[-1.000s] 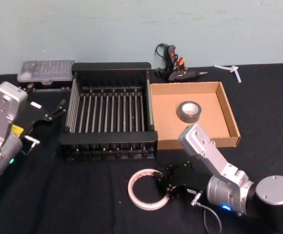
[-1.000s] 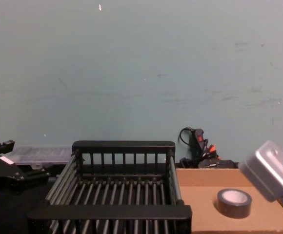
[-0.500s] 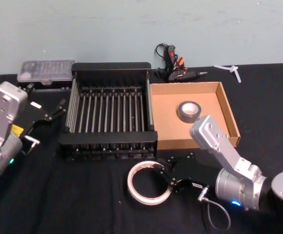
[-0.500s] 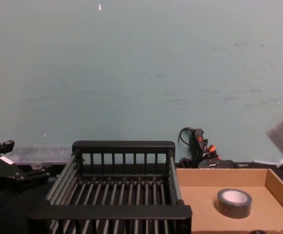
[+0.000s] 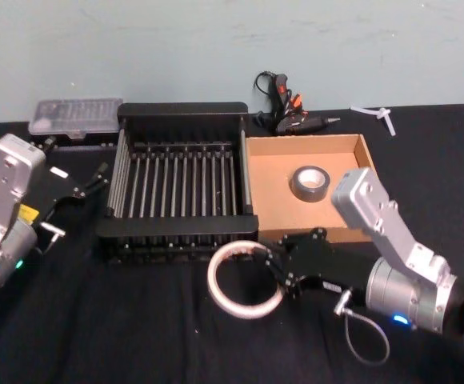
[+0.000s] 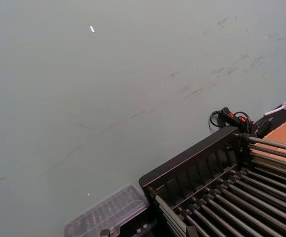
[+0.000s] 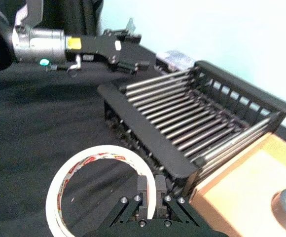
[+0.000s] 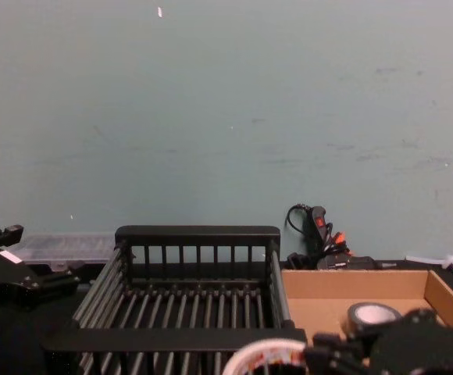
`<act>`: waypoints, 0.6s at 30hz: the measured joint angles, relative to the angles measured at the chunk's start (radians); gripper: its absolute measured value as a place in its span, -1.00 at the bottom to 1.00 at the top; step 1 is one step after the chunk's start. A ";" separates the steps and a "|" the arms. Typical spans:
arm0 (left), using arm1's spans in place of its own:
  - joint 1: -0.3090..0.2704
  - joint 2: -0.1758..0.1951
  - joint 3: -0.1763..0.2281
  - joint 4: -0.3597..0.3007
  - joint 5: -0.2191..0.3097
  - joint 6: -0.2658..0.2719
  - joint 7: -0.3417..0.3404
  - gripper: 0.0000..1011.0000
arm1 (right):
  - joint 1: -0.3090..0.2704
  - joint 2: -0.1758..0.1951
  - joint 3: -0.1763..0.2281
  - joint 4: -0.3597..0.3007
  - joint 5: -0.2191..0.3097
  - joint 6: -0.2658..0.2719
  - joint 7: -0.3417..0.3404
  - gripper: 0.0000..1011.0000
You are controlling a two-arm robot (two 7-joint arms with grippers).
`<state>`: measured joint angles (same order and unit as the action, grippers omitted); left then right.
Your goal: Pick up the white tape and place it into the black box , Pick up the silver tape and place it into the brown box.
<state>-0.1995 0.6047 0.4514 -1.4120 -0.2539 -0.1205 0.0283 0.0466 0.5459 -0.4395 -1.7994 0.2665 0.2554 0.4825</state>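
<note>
Jaws clamped on white tape (image 5: 245, 281)

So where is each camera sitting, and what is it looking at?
Head view: up high, looking down at the black box, brown box, both arms.
Chest view: low, looking across the table at the wall; right gripper at the bottom.
Left wrist view: beside the black box, facing the wall.
Right wrist view: over the right gripper, which pinches the white tape.
Head and right wrist views share the silver tape.
</note>
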 joint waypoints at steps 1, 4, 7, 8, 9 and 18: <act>0.000 0.000 0.000 0.000 0.000 0.000 0.000 0.98 | 0.003 0.000 0.002 -0.002 0.002 0.000 -0.002 -0.80; 0.000 0.000 0.000 0.000 0.000 0.000 0.000 0.98 | 0.021 -0.004 0.008 -0.005 0.010 0.002 -0.017 -0.80; 0.000 0.000 0.000 0.000 0.000 0.000 0.000 0.98 | 0.043 -0.014 0.008 0.001 0.010 0.014 -0.030 -0.80; 0.000 0.000 0.000 0.000 0.000 0.000 0.000 0.98 | 0.050 -0.018 0.007 0.004 0.010 0.019 -0.033 -0.80; 0.000 0.000 0.000 0.000 0.000 0.000 0.000 0.98 | 0.066 -0.026 0.005 0.011 0.009 0.029 -0.042 -0.80; 0.000 0.000 0.000 0.000 0.000 0.000 0.000 0.98 | 0.154 -0.081 -0.011 0.067 -0.013 0.079 -0.075 -0.80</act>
<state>-0.1996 0.6047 0.4514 -1.4120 -0.2539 -0.1205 0.0283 0.2010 0.4654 -0.4510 -1.7320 0.2538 0.3341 0.4073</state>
